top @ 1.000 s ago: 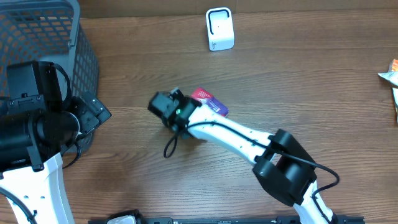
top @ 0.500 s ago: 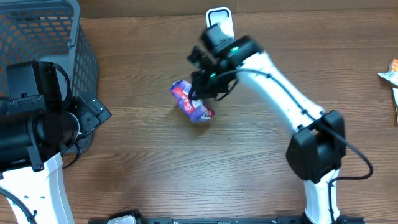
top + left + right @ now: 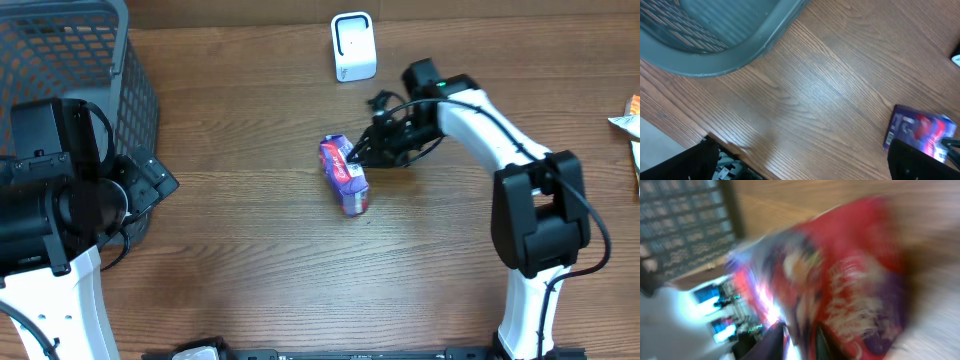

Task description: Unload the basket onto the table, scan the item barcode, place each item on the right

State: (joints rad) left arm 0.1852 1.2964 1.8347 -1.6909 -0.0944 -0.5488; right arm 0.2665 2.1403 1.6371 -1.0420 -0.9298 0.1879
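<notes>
The item, a purple and red snack package (image 3: 345, 175), lies on the wooden table a little below the white barcode scanner (image 3: 353, 47). My right gripper (image 3: 364, 153) reaches in from the right, with its tips at the package's upper right edge. In the right wrist view the package (image 3: 850, 270) fills the middle of the frame. It is badly blurred, and the right gripper (image 3: 800, 342) stands narrow with a sliver of package between its dark fingers. The left gripper (image 3: 810, 170) hovers open and empty near the table's left side. The package (image 3: 920, 127) shows at the right in its view.
A grey mesh basket (image 3: 70, 60) stands at the back left, beside the left arm, and its rim (image 3: 715, 45) crosses the left wrist view. More snack packets (image 3: 630, 125) lie at the table's right edge.
The right arm swept from the table's middle up toward the scanner and then right, carrying the package along. The package now lies further right. The left arm has not moved.
</notes>
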